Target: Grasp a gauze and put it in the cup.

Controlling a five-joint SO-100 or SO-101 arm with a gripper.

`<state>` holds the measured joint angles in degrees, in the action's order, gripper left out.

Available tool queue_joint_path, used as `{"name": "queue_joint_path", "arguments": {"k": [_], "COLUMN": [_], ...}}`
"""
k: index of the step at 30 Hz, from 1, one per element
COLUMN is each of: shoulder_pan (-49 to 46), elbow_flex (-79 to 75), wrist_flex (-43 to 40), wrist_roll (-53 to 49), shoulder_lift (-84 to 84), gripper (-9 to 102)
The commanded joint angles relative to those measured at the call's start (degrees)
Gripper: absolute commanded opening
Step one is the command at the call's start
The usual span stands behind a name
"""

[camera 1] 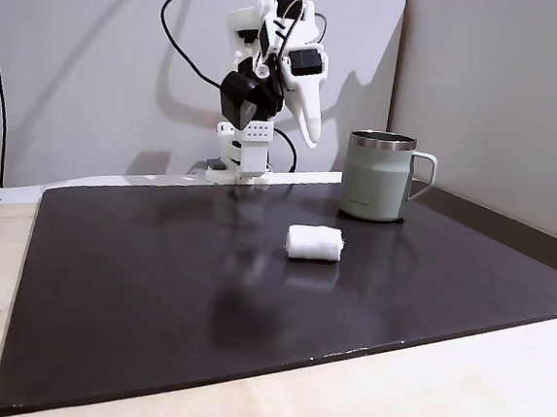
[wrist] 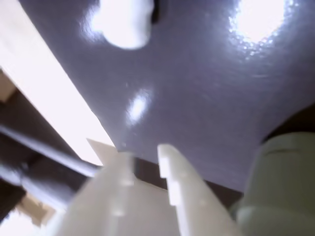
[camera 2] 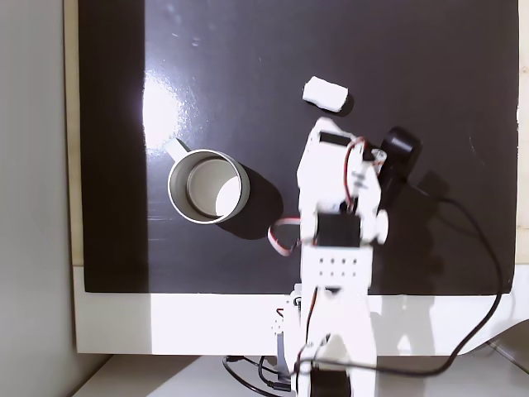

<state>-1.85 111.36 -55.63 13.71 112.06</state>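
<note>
Ok, nothing done yet afaict. The gauze is lying on the dark mat, out in front of the cup and apart from it. My gripper is above the mat, just short of the roll, so approach, grasp, carry and drop are all left. In the wrist view the fingers are a little apart w/ nothing between them, and the gauze sits ahead, blurry. The top-down fixed view gives me what the side one can't: the cup interior, which looks empty.
</note>
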Motion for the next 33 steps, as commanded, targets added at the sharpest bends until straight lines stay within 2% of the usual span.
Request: {"name": "queue_joint_path", "arguments": {"k": [1,6,9,14,23,33], "shoulder_pan": [-0.7,-1.9,-2.6,-2.9,-3.1,-4.5], "elbow_flex": [-12.1,-22.8,-26.5,-30.5,-46.3,-73.6], "wrist_flex": [-3.9,-11.9,-13.4,-13.9,-20.4,-31.9], "wrist_roll": [0.5,2.8,3.0,3.0,2.5,2.0], "shoulder_lift": [-7.7,-19.8,-24.9,-31.0,-46.2,-67.5], "gripper": [19,34,36,36,36,34]}}
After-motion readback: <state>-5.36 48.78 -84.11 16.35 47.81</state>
